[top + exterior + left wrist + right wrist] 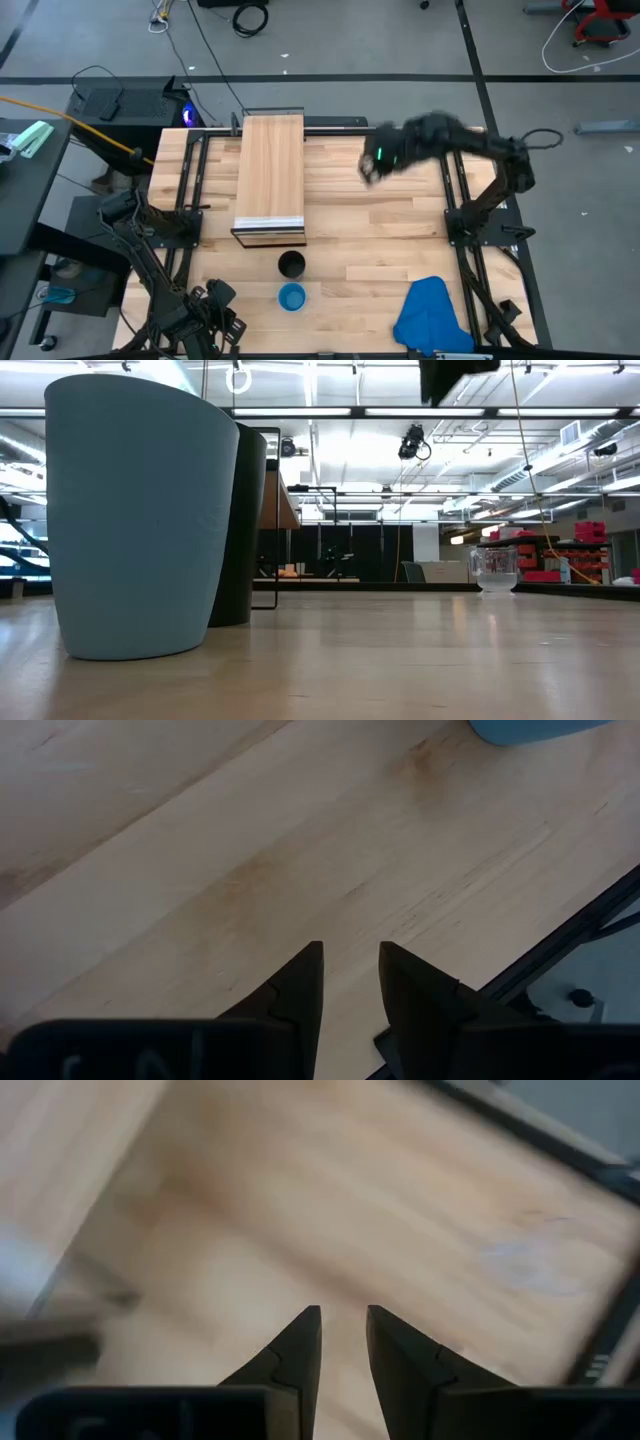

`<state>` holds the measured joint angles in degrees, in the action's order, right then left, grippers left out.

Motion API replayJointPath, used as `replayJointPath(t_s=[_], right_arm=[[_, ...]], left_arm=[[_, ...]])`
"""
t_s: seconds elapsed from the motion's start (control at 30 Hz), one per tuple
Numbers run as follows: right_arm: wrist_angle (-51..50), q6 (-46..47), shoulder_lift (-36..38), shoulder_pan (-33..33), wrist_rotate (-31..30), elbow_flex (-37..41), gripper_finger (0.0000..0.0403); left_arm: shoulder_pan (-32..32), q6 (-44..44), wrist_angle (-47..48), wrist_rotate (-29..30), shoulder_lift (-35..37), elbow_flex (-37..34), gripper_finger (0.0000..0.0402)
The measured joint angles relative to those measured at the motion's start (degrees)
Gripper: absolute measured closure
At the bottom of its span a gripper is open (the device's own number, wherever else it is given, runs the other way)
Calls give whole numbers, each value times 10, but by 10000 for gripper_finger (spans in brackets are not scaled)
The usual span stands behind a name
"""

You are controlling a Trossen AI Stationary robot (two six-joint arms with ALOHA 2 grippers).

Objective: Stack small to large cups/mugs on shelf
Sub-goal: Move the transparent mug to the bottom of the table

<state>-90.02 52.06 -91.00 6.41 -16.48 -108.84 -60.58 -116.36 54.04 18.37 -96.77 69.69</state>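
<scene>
While the black cup (291, 264) and blue cup (292, 297) wait on the desk (350, 215), the shelf (270, 170) is bare; both tools hold nothing.

Bright ceiling strip lights (440, 411); motion-blurred right arm (440, 135) and right wrist view.

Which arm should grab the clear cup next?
Probably right: the right gripper hovers mid-table, fingers empty. The clear cup stands far across the table; the left gripper waits low by the blue cup.
</scene>
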Motion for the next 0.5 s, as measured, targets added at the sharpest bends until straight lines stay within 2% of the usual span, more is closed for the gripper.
replayJointPath(t_s=[0.1,0.27,0.4,0.5], right_arm=[[-1,-25,21,104,9,18,313],[1,-105,31,264,94,55,313],[4,-118,29,336,99,110,313],[9,-113,28,361,99,162,312]], left_arm=[[0,0,-1,0,0,0,294],[0,0,-1,0,0,0,294],[0,0,-2,0,0,0,294],[0,0,-2,0,0,0,294]])
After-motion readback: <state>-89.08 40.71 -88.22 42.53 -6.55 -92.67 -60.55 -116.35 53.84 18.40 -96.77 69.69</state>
